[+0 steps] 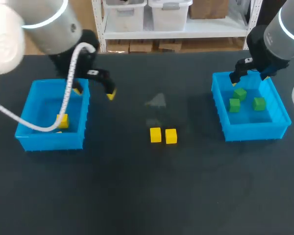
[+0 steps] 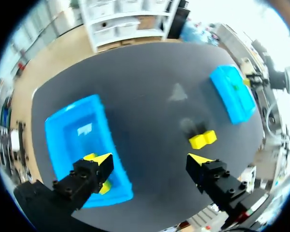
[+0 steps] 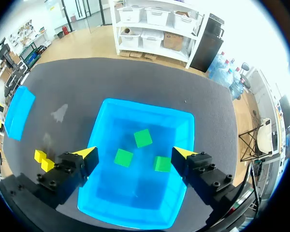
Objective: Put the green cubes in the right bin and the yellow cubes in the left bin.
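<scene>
Two small yellow cubes [image 1: 156,135]: just apart mid-table, unsorted. Left gripper [image 1: 94,93] apart by left blue plastic bin [image 1: 49,141], free to fetch. Right gripper [image 1: 249,78] apart over right blue plastic bin [image 1: 255,133].

Bright even light from overhead, dark matte table [image 1: 137,196] with a pale sheen patch near its middle, faint soft shadow beside the right bin [image 1: 255,131], small white glint on the floor of the left bin [image 2: 84,129] (left wrist view), white casing of the left arm [image 1: 5,39] washed out
</scene>
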You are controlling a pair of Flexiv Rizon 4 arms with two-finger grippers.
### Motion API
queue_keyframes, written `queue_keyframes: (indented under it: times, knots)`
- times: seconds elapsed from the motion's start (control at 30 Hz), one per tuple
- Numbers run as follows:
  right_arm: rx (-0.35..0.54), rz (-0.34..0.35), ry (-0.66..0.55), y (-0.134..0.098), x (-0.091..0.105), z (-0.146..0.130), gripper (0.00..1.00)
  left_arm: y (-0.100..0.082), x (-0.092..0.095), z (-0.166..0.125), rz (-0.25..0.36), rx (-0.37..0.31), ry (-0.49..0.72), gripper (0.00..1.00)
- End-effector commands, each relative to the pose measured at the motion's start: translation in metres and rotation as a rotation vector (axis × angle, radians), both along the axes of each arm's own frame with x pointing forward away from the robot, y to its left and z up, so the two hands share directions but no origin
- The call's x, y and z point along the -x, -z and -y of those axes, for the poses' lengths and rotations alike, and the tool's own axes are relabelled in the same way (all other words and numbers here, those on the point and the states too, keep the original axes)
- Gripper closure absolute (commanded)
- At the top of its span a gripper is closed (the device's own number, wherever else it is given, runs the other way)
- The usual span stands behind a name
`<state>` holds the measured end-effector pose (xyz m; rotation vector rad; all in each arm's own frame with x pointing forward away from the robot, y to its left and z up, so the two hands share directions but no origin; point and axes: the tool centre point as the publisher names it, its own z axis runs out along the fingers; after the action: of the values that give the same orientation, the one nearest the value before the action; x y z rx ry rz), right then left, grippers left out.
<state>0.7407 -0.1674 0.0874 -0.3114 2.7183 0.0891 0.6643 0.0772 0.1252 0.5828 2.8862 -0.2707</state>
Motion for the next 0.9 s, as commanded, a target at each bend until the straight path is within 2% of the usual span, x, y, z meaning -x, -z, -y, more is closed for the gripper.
queue_keyframes:
  times: [0.03, 0.43, 0.7, 0.8, 0.9]
  knots:
    - [0.001, 0.007, 0.003, 0.0, 0.003, 0.0, 0.0, 0.004, -0.015, 0.037, -0.078, -0.04, 0.147, 0.0]
    - [0.001, 0.007, 0.003, 0.0, 0.003, 0.0, 0.0, 0.011, -0.011, 0.12, -0.151, -0.081, 0.626, 0.0]
    - [0.001, 0.007, 0.003, 0.0, 0.003, 0.0, 0.0, 0.028, -0.002, 0.149, -0.228, -0.152, 0.881, 0.0]
    - [0.001, 0.007, 0.003, 0.0, 0.003, 0.0, 0.0, 0.039, 0.0, 0.156, -0.253, -0.207, 0.947, 0.0]
    - [0.001, 0.007, 0.003, 0.0, 0.003, 0.0, 0.0, 0.046, 0.003, 0.163, -0.264, -0.235, 0.994, 0.0]
